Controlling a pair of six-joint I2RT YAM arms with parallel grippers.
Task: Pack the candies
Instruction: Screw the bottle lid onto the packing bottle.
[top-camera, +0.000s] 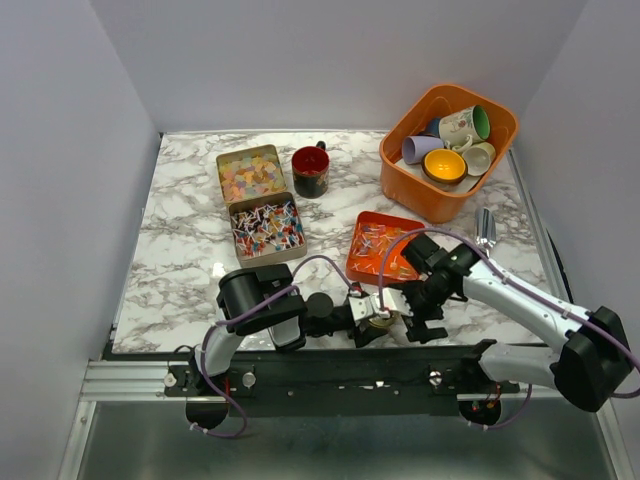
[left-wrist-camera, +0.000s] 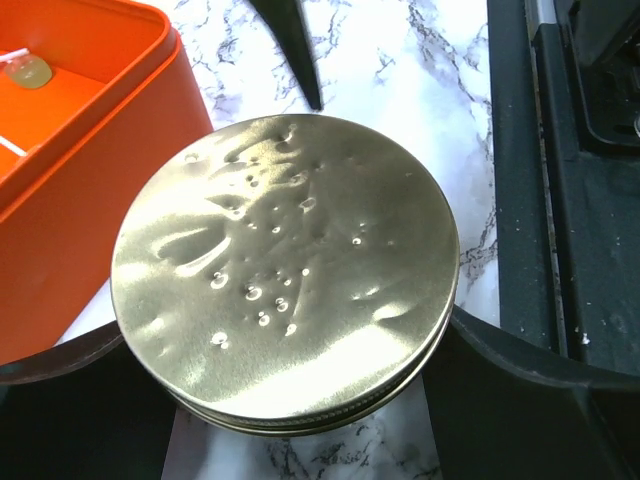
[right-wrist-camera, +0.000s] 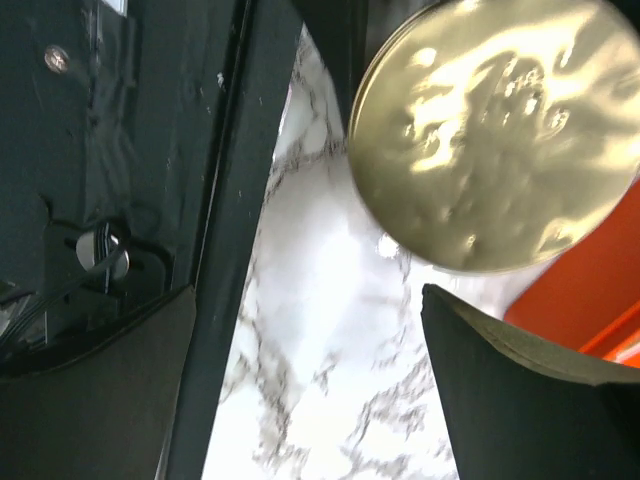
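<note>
Left claw (top-camera: 372, 318) clamps the round gold tin (left-wrist-camera: 285, 265) at the worktop (top-camera: 180, 280) near edge. Right claw (right-wrist-camera: 308, 300) is spread and empty at its 3 o'clock. Candies (top-camera: 381, 249) lie in the orange tray (top-camera: 368, 217) at 12 o'clock. Likely risks: slick tin slips, crowded claws collide.

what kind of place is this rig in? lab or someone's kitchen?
Likely a lab test cell, not a kitchen: plain white panel walls box in a marble-pattern tabletop, and an aluminium rail runs along its near edge.
</note>
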